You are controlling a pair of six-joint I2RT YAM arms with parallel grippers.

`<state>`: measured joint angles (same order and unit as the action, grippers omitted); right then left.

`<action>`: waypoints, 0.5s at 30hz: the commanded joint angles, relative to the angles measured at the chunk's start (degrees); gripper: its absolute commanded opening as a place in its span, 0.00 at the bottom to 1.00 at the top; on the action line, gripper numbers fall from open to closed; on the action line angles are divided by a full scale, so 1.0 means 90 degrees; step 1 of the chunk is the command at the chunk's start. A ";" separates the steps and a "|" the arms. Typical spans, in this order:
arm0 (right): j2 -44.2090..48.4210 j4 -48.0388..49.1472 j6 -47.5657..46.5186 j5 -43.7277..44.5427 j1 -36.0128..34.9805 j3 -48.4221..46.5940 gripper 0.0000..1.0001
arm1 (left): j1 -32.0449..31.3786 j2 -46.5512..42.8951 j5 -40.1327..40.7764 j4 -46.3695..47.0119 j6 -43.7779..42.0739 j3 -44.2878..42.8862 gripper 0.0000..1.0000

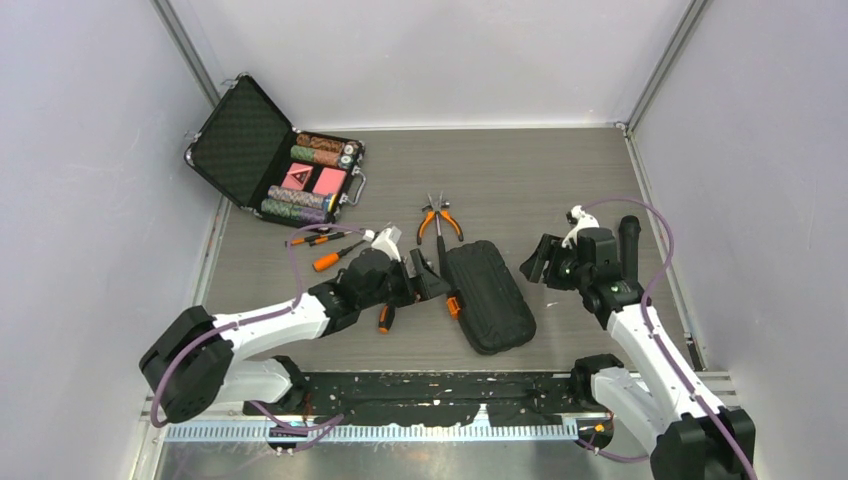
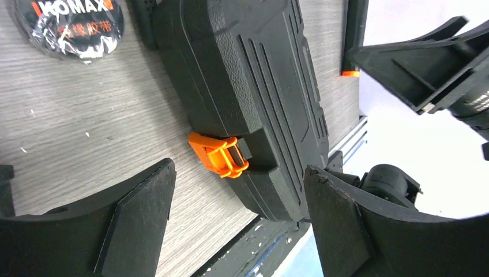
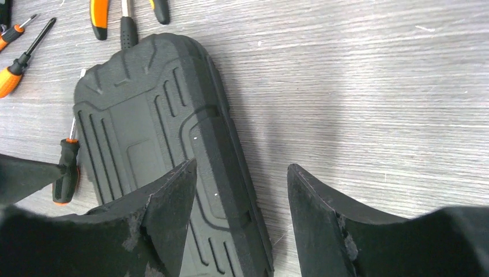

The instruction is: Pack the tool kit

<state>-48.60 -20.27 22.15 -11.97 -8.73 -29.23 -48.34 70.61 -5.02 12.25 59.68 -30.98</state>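
The left tool (image 2: 239,173) stands with jaws wide apart, holding nothing, just beside the orange latch (image 2: 222,154) of the tool kit (image 1: 488,296); the right tool (image 3: 241,167) is likewise spread and empty, just to the right of the kit; the kit lies shut on the surface (image 1: 560,180), between the two arms; one screwdriver (image 3: 65,173) lies just beside its left flank; beyond it lie pliers (image 1: 438,222) and more screwdrivers (image 1: 326,261); farthest left sits an opened briefcase (image 1: 240,140) of chips.

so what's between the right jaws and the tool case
Nothing: just a short stretch of bare table between the open right jaws and the tool case, clearest in the top view.
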 commanded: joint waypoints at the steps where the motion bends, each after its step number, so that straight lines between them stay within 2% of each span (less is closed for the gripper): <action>1: 0.0195 -0.0671 -0.0381 0.0384 -0.0419 -0.0736 0.64 | 0.0000 0.0112 -0.0159 0.1115 0.0350 -0.0015 0.82; 4: 0.0220 -0.1177 -0.0509 0.0773 -0.1024 -0.1234 0.66 | 0.0017 0.0158 -0.0106 0.1305 0.0472 0.0109 0.82; 5: 0.0232 -0.1288 -0.0562 0.0929 -0.1445 -0.1322 0.66 | 0.0040 0.0102 -0.0043 0.1322 0.0477 0.0189 0.82; 9: 0.0217 -0.1708 -0.0531 0.2273 -0.2882 -0.1710 0.66 | 0.0293 -0.0373 0.0258 0.1104 0.0498 0.0612 0.82; 12: -0.0197 -0.1977 -0.0439 0.2885 -0.3960 -0.2034 0.67 | 0.0521 -0.0688 0.0273 0.1032 0.0506 0.0946 0.82; 15: -0.0797 -0.2268 -0.0324 0.3630 -0.4706 -0.2372 0.70 | 0.0575 -0.0907 0.0345 0.0991 0.0527 0.1191 0.81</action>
<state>-50.30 -36.10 18.33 8.54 -44.47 -45.87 -44.05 65.25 -4.12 19.73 64.10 -22.13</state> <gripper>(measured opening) 0.677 0.817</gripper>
